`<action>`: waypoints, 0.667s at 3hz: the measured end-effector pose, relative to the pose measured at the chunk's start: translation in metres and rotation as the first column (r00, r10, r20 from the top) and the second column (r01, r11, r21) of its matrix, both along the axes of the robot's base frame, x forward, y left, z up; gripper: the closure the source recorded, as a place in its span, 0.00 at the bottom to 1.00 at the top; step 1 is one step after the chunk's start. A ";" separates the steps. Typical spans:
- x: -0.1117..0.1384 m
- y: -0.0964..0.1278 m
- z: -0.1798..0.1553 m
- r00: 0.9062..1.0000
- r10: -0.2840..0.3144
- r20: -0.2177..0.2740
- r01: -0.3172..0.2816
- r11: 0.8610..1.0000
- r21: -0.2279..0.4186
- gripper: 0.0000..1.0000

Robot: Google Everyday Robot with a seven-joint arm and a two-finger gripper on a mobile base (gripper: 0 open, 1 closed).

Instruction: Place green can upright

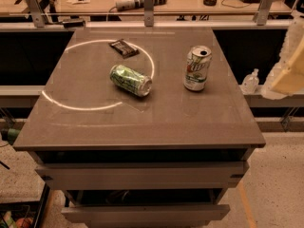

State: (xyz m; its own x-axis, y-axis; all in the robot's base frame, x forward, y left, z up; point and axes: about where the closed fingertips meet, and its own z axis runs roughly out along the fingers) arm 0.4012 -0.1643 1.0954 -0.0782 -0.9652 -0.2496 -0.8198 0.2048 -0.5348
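Note:
The green can (130,80) lies on its side near the middle of the grey table top (142,118), its silver end pointing to the front right. A mainly white can with green lettering (197,68) stands upright to its right, about a can's length away. My gripper (289,65) shows as a pale shape at the right edge of the view. It is beyond the table's right side, far from both cans, and holds nothing that I can see.
A dark snack wrapper (124,48) lies behind the green can. A small clear bottle (250,81) stands on a ledge right of the table. A desk with cables and clutter (142,1) runs along the back. Two open drawers (142,175) jut out below the table's front edge.

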 end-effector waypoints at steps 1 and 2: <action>0.000 0.000 0.000 1.000 0.000 0.000 0.000 1.000 0.000 0.00; 0.000 0.000 0.000 1.000 0.000 0.000 0.000 1.000 0.000 0.00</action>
